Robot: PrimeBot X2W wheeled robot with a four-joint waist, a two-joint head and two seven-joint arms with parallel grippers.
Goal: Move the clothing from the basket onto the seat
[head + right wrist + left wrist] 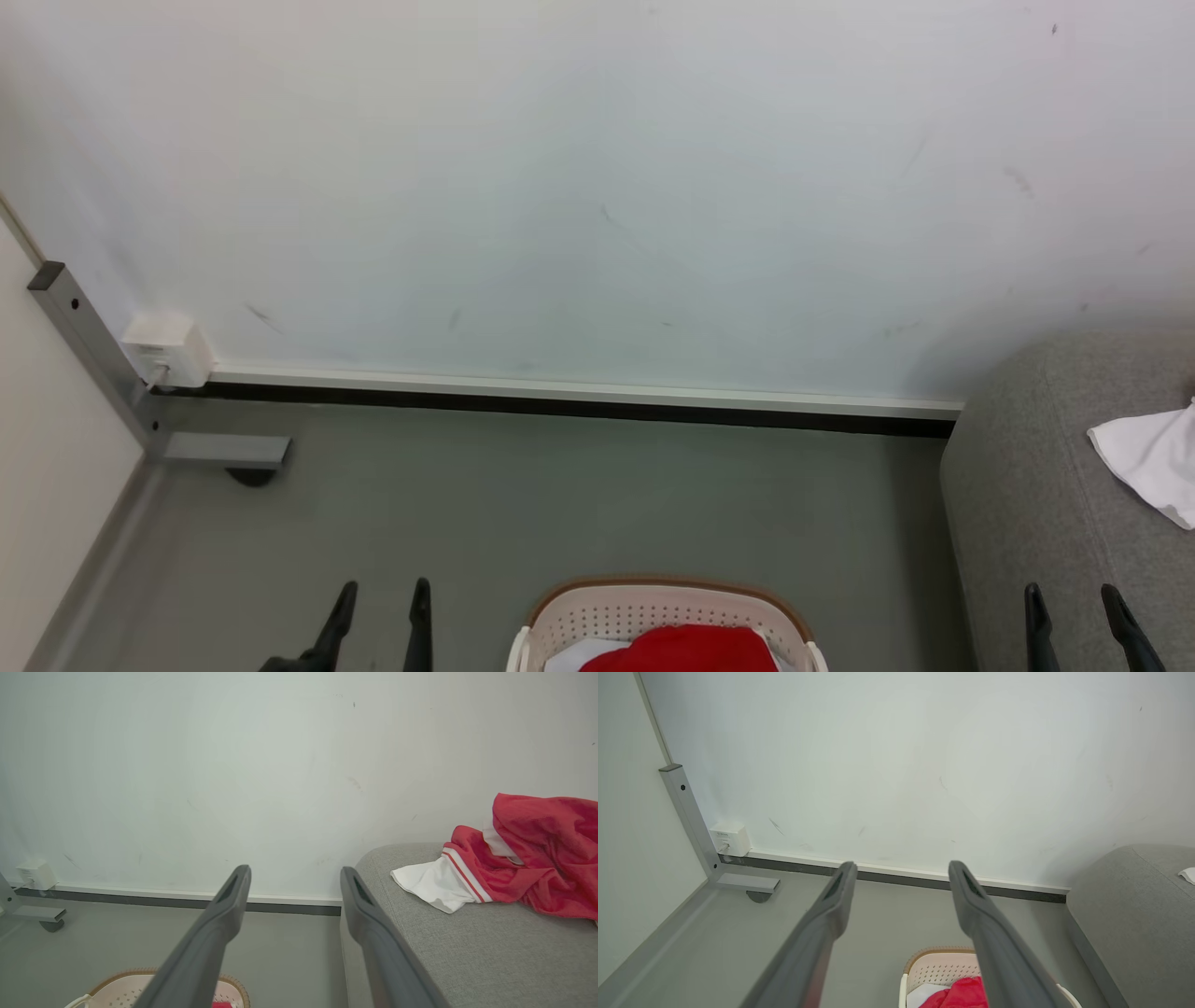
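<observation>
Clothing (686, 649) in bright red is lying heaped in the basket (653, 586) at the bottom centre of the head view, so the move is looking unfinished. The grey sofa (1027, 523) is taking up the lower right corner and running off the right edge. It is carrying a second red garment (537, 858) with a white panel and striped trim; in the head view just its white corner is peeking in. The basket is sitting on the floor (560, 504) near the sofa's end, probably to keep the carry short. The bottom edge is cutting it off, so how much it is holding I cannot tell. A bit of pale fabric (583, 653) is showing beside the red. The left gripper (385, 588) is hovering lower left of the basket and the right gripper (1071, 593) over the sofa's edge. Both are spreading their fingers (420, 616) wide and gripping nothing, seemingly poised for a reach. In the left wrist view one finger is covering part of the basket.
</observation>
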